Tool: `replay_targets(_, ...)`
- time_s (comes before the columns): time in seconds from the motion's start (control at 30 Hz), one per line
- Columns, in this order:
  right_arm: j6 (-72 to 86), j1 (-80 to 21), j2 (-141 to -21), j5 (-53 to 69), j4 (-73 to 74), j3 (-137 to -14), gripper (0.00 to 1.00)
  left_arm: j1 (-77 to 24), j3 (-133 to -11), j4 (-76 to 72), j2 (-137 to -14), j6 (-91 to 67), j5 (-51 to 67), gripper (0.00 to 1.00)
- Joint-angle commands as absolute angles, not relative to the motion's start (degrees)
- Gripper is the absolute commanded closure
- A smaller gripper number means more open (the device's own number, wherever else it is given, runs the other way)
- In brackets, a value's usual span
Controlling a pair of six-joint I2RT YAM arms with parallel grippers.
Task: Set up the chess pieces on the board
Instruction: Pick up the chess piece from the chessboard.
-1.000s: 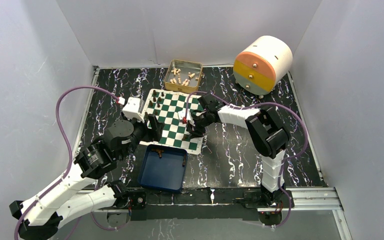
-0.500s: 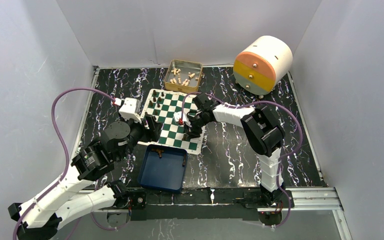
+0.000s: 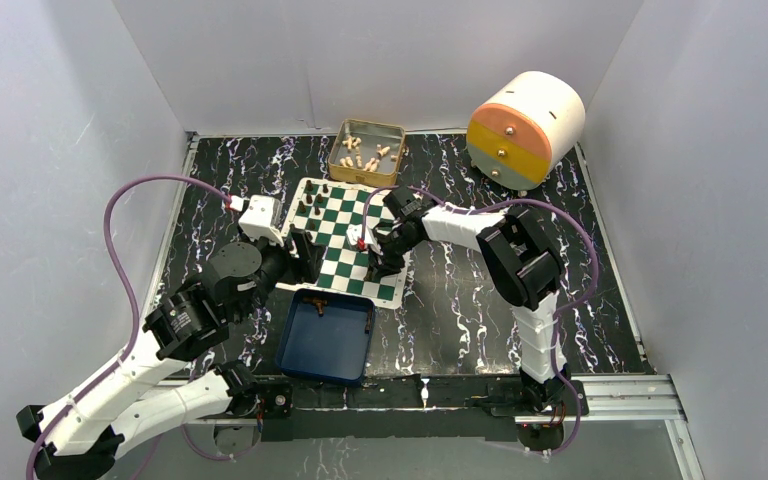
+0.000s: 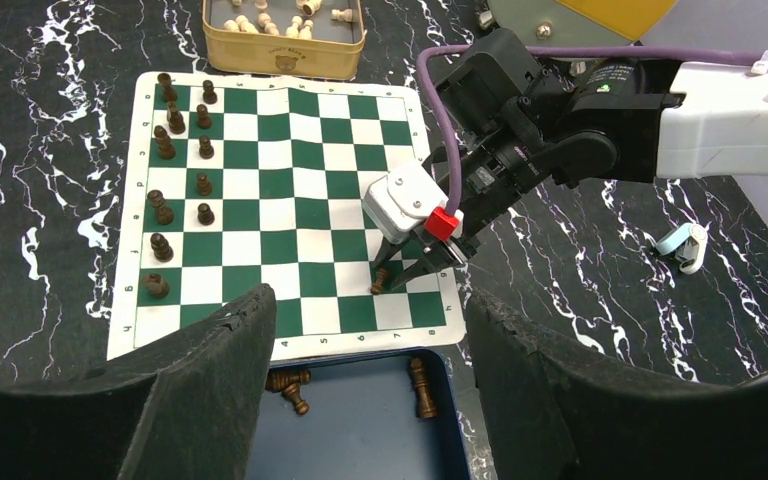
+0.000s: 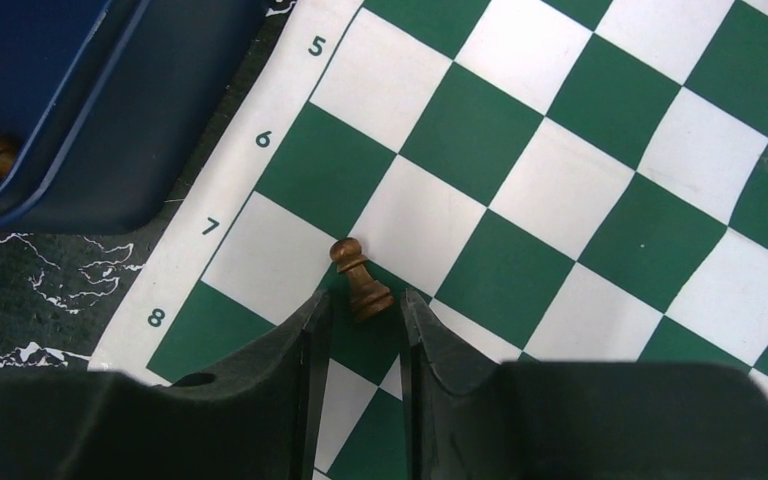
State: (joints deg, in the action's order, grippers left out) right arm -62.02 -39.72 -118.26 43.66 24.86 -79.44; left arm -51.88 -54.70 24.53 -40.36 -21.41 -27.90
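Observation:
The green-and-white board (image 3: 332, 222) lies mid-table. Several dark chess pieces (image 4: 175, 170) stand in two files along its left side in the left wrist view. One dark pawn (image 5: 360, 282) leans on a green square near the corner by the tray (image 4: 381, 281). My right gripper (image 5: 365, 300) is low over the board with its fingertips either side of the pawn's base; narrow gaps show, so it is open. My left gripper (image 4: 368, 300) hovers open and empty over the tray's far rim. Three dark pieces (image 4: 422, 388) lie in the tray.
The blue tray (image 3: 325, 340) sits at the board's near edge. A gold tin (image 3: 367, 152) with cream pieces stands behind the board. A round drawer unit (image 3: 525, 128) is at the back right. A small blue-white object (image 4: 682, 247) lies right of the board.
The right gripper's jaws have narrowed around the pawn and the arm has shifted slightly left. The left arm shifted a little at first, then held still.

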Motion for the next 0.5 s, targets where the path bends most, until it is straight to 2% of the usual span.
replay_targets(0.0, -65.87, -40.11, -118.74, 43.99, 28.74, -81.76, 0.64, -51.86, -54.93, 24.9, -40.25, -21.27, -29.4, 0.33)
replay_targets(0.1, -65.84, -40.15, -118.42, 43.91, 28.99, -81.89, 0.7, -51.9, -54.83, 24.88, -40.48, -21.55, -29.6, 0.34)
replay_targets(0.27, -64.83, -40.16, -116.63, 44.34, 28.63, -82.06, 0.73, -51.88, -54.17, 24.72, -41.29, -24.79, -28.02, 0.36)
replay_targets(0.4, -59.88, -39.89, -113.59, 44.34, 25.8, -81.31, 0.74, -51.9, -53.17, 24.7, -42.98, -29.31, -26.16, 0.38)
replay_targets(0.47, -55.37, -39.18, -111.72, 44.97, 22.71, -80.27, 0.79, -51.91, -52.3, 23.93, -43.91, -32.11, -25.26, 0.39)
